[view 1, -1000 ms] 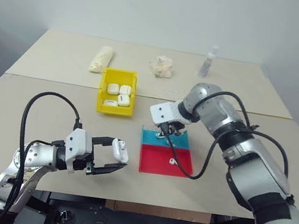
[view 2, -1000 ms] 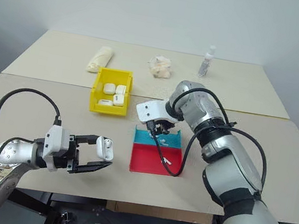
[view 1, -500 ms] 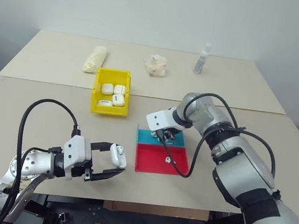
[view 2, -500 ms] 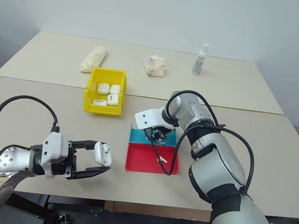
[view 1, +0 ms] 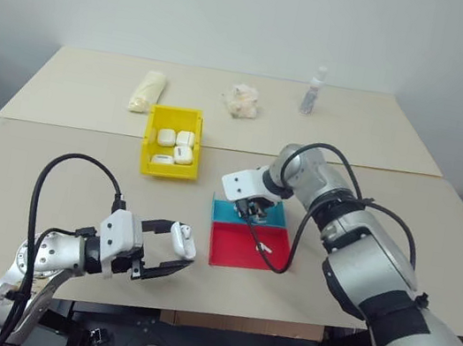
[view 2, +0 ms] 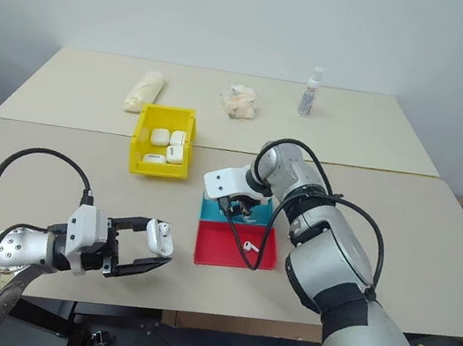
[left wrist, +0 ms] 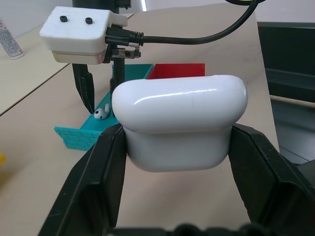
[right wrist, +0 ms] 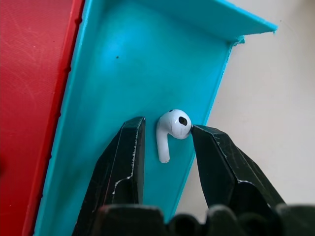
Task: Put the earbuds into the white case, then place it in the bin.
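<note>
Glossy rounded white case (left wrist: 179, 123) clamped in left gripper (view 1: 170, 255) above tabletop. Right gripper (right wrist: 165, 142), black fingers apart, straddling tiny earbud (right wrist: 171, 129) in smooth blue tray (right wrist: 123, 64). Yellow bin (view 1: 173, 141) well apart.

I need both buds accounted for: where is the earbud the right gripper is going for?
In the right wrist view, the earbud lies in the blue tray by its outer wall, between the right gripper's open jaws.
</note>
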`<state>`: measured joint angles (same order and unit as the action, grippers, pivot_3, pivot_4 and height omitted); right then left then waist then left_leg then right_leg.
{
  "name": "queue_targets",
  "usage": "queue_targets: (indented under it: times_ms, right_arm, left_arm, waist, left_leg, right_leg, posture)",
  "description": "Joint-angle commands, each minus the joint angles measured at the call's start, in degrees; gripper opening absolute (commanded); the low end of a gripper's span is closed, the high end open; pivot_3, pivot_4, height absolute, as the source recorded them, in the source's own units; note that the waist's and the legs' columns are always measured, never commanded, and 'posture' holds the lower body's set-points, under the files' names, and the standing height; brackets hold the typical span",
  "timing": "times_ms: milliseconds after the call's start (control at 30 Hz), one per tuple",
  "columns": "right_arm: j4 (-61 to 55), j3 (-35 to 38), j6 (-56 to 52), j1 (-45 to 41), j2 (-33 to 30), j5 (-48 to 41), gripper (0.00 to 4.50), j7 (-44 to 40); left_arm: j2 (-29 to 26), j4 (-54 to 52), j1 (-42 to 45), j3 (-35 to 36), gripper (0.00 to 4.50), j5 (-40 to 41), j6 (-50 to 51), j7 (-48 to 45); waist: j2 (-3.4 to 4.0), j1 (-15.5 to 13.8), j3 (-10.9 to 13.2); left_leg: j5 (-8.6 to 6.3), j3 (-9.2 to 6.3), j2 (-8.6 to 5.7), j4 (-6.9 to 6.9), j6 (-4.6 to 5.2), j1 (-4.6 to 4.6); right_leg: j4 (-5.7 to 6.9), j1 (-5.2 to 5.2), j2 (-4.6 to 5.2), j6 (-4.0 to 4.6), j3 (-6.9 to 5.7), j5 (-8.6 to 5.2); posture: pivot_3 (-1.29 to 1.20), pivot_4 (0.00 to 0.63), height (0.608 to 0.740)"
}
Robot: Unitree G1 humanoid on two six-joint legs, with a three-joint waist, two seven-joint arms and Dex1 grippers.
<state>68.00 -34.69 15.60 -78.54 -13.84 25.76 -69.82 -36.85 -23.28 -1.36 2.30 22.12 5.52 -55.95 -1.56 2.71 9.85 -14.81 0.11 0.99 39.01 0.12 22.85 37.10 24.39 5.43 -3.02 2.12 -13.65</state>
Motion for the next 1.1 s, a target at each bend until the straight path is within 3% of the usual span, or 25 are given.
queue_targets:
  times_ms: [33,633,700,1000,1100]
  right_arm:
    - [0.5,1.2,-0.5,-2.1,0.5,0.6,1.87,1.0]
    - [1.5,1.3,2.3,-1.0,0.4,1.4,1.87,0.1]
    - [1.5,1.1,2.6,-0.9,0.3,1.7,1.31,0.4]
    - [1.7,1.0,3.0,-0.4,0.3,2.9,1.31,1.0]
    - [1.7,1.0,3.3,-0.3,0.2,3.0,0.78,1.1]
  left_arm:
    - [-0.5,-2.4,-0.4,0.1,2.80,0.0,-0.8,0.4]
    - [-0.7,-2.9,-0.6,0.3,2.80,-0.2,-0.5,0.6]
    - [-0.7,-3.0,-0.6,0.3,2.80,-0.2,-0.4,0.7]
    - [-0.6,-3.0,-0.3,0.2,2.80,-0.3,-0.1,1.0]
    - [-0.6,-3.0,-0.2,0.2,2.80,-0.4,0.1,1.1]
  waist:
    - [0.00,0.0,0.0]
    - [0.00,0.0,0.0]
    - [0.00,0.0,0.0]
    - [0.00,0.0,0.0]
    - [0.00,0.0,0.0]
  left_leg:
    - [0.00,0.00,0.00,0.00,0.00,0.00]
    - [0.02,0.01,0.00,-0.02,-0.03,-0.01]
    - [0.02,0.01,0.00,-0.02,-0.03,-0.01]
    - [0.02,0.00,0.00,-0.02,-0.04,-0.04]
    - [0.02,0.00,0.00,-0.02,-0.04,-0.04]
  right_leg:
    - [0.00,0.00,0.00,0.00,0.00,0.00]
    - [0.00,0.00,0.00,0.01,0.00,0.00]
    - [0.00,0.00,0.00,0.01,0.00,0.00]
    - [0.00,-0.02,0.00,0.01,0.00,0.00]
    - [0.00,-0.02,0.00,0.01,0.00,0.01]
  posture:
    - [0.00,0.150,0.740]
    - [0.00,0.150,0.740]
    - [0.00,0.150,0.740]
    - [0.00,0.150,0.740]
    - [0.00,0.150,0.740]
